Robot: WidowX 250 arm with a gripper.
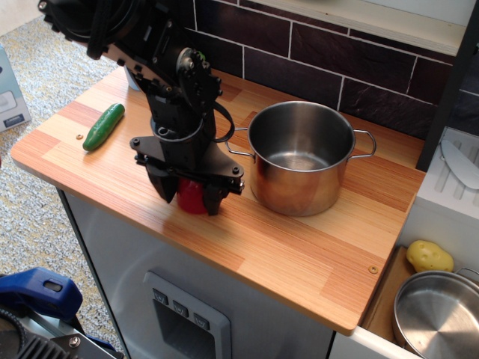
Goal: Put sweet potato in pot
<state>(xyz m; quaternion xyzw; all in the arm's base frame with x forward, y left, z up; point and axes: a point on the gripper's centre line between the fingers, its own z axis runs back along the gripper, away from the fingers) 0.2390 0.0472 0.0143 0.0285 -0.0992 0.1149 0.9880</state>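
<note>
The sweet potato point(191, 196), a glossy red dome, sits on the wooden counter just left of the pot. My gripper point(188, 194) has come down over it, with one black finger point(163, 187) on its left and the other on its right. Both press against its sides, and only the lower middle of the sweet potato shows between them. It still rests on the counter. The pot point(301, 157), a tall shiny steel cylinder with two wire loop handles, stands open and empty right of the gripper, its left handle close to my arm.
A green cucumber point(103, 126) lies at the counter's left. A dark brick wall runs behind. At lower right, below the counter point(299, 262), are a yellow potato point(429, 256) and a shallower steel pan point(438, 314). A white rack point(456, 179) stands at right.
</note>
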